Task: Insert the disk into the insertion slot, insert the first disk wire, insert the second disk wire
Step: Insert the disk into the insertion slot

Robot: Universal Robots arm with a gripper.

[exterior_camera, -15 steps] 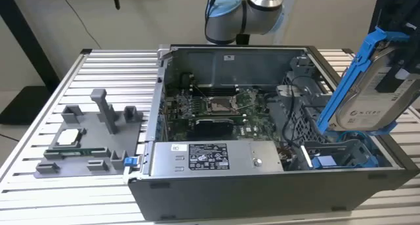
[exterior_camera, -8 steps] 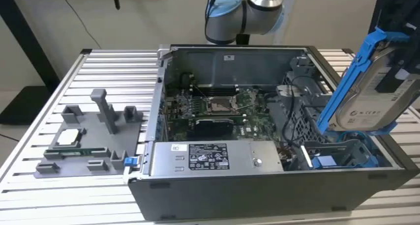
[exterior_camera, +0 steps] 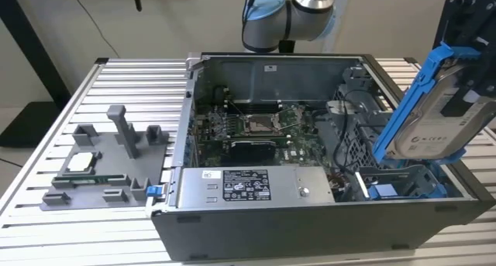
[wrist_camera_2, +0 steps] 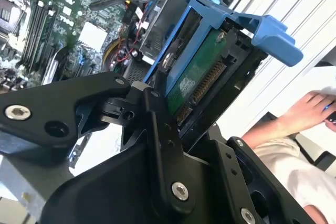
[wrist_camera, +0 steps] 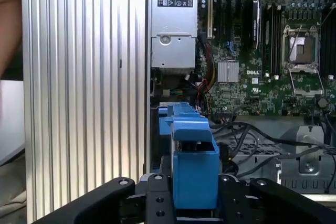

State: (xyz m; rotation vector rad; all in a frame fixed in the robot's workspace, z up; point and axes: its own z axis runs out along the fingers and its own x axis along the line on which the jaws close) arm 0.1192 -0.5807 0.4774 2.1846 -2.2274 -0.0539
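Observation:
The disk (exterior_camera: 435,123), a silver drive in a bright blue carrier frame (exterior_camera: 409,97), hangs tilted, nearly on edge, at the exterior view's right. My gripper (exterior_camera: 463,83) is shut on it from above. It hangs just above the insertion slot (exterior_camera: 403,183), a grey sheet-metal bay with blue tabs in the case's near right corner. In the second wrist view the black fingers (wrist_camera_2: 157,124) clamp the disk's green circuit-board side (wrist_camera_2: 202,74). In the first wrist view the blue carrier (wrist_camera: 194,166) stands between the fingers (wrist_camera: 157,195). Black cables (exterior_camera: 345,132) lie loose in the case beside the bay.
The open computer case (exterior_camera: 310,237) holds a motherboard (exterior_camera: 256,126) and a grey power-supply box (exterior_camera: 248,187). A grey fixture tray (exterior_camera: 101,161) with small parts sits on the slatted aluminium table (exterior_camera: 124,80). A person's hand (wrist_camera_2: 304,114) is beyond the table edge.

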